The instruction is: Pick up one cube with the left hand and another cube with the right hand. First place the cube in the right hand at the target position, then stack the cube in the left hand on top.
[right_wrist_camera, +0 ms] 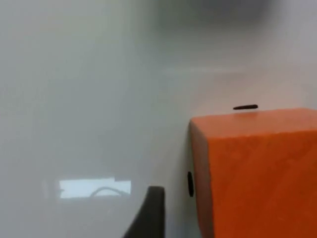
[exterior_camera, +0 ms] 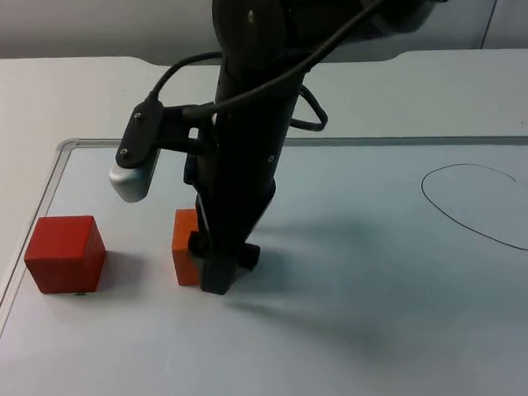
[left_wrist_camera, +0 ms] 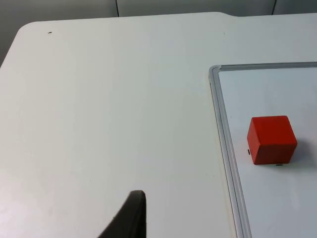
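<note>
From above, the right hand (exterior_camera: 216, 275) is down at the orange cube (exterior_camera: 185, 247), grip state unclear; the red cube (exterior_camera: 65, 253) sits apart, the drawn ring (exterior_camera: 483, 208) bare. At the left wrist, the left hand (left_wrist_camera: 130, 218) waits off the board, state unclear, red cube (left_wrist_camera: 272, 139) untouched. At the right wrist, the orange cube (right_wrist_camera: 255, 173) stands beside a fingertip (right_wrist_camera: 148, 213), so I judge nothing is lifted yet.

You have a white table (exterior_camera: 49, 93) carrying a framed whiteboard (exterior_camera: 358, 334). On the board, an orange cube (exterior_camera: 184, 245) sits touching the right gripper (exterior_camera: 221, 268), on its far side from a drawn oval outline (exterior_camera: 488, 206). A red cube (exterior_camera: 65, 253) stands farther out, beyond the orange one.
</note>
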Controlling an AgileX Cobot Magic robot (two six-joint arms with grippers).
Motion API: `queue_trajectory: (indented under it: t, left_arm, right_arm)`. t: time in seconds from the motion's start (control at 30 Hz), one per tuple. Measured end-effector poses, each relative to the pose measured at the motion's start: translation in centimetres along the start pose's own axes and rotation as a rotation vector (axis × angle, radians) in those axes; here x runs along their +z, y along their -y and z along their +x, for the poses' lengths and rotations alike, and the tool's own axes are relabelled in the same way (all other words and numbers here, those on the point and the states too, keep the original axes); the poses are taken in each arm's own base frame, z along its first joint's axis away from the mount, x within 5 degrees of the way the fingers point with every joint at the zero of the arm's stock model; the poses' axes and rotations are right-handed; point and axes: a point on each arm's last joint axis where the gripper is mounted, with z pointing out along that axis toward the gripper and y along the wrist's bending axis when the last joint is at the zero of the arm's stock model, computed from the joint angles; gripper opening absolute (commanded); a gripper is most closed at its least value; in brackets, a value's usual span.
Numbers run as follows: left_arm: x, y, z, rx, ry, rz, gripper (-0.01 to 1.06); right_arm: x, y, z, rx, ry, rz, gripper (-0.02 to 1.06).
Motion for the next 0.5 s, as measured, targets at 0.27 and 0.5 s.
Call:
queue_trajectory:
  t: [0.27,0.5]
  left_arm:
    - [0.0,0.0,0.0,0.000,0.000,0.000,1.05]
    - [0.0,0.0,0.0,0.000,0.000,0.000,1.05]
  right_arm:
    - [0.0,0.1,-0.1,0.001,0.008,0.006,0.18]
    - [-1.0,0.6,-0.9,0.038,0.036,0.030,0.00]
